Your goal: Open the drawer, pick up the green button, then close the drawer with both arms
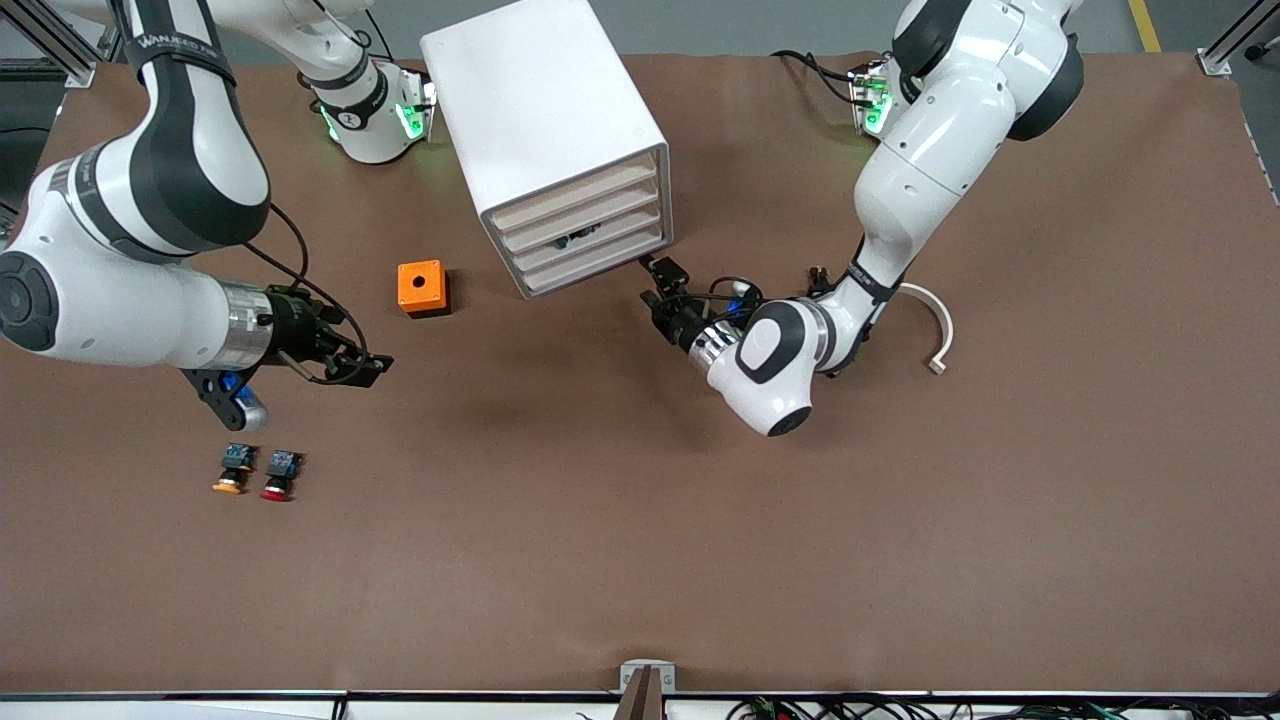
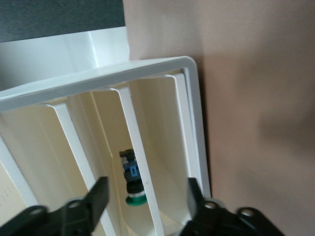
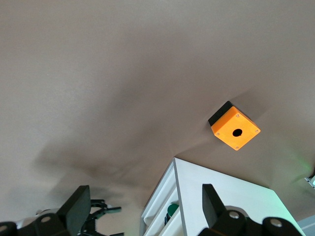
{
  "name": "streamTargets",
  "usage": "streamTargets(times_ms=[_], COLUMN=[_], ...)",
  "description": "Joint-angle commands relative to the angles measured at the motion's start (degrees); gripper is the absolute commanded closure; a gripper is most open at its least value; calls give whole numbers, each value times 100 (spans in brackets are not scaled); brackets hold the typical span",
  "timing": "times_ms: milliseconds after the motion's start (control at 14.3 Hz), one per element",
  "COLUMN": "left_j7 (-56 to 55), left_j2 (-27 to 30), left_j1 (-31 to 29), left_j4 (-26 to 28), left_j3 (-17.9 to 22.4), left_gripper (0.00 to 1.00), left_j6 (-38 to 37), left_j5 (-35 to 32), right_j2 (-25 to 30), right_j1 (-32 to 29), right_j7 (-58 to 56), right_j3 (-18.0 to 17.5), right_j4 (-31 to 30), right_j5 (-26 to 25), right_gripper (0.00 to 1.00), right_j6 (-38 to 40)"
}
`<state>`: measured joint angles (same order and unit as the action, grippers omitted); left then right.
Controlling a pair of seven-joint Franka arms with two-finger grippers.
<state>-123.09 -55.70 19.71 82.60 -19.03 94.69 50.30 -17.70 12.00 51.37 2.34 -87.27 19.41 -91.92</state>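
**Left gripper at the cabinet front, green button lying inside**

A tall white plastic cabinet [image 1: 560, 130] lies toward the robots' edge of a brown matte table [image 1: 640, 560], its four cream drawer fronts facing the front camera at an angle. The left gripper [image 1: 658, 290] is at the front's lower corner, at about four o'clock from the cabinet, jaws parted with nothing between them. Its wrist view looks past the thin white rails to the button [image 2: 133, 179], which lies straight ahead between the two black fingertips [image 2: 100, 189]. The button is small, with a glossy round green cap and a black-and-blue body, its long axis pointing cap-first away from the gripper. It rests in the drawer [image 1: 590, 240], second from the bottom. The left arm is clearly the nearer one.

The right gripper [image 1: 372, 370] waits, jaws wide and empty, over bare table at about eight o'clock from the cabinet. An orange box [image 1: 422, 288] with a round hole sits between them. Yellow-capped [image 1: 233, 470] and red-capped [image 1: 280, 475] buttons lie nearer the front camera.
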Motion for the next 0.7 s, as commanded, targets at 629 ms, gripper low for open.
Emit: streamTargets(times_ms=[629], left_j7=[-110], left_j2=[-274], left_j1=[322], left_j4=[275], left_j3=[-180], left_gripper=[50], left_j6=[-583], left_j5=[112], right_j2=[-58], right_j1=[409], right_j7=[470], right_j3=[12], right_j4=[263], right_j5=[11], right_gripper=[0], right_j6=[-423])
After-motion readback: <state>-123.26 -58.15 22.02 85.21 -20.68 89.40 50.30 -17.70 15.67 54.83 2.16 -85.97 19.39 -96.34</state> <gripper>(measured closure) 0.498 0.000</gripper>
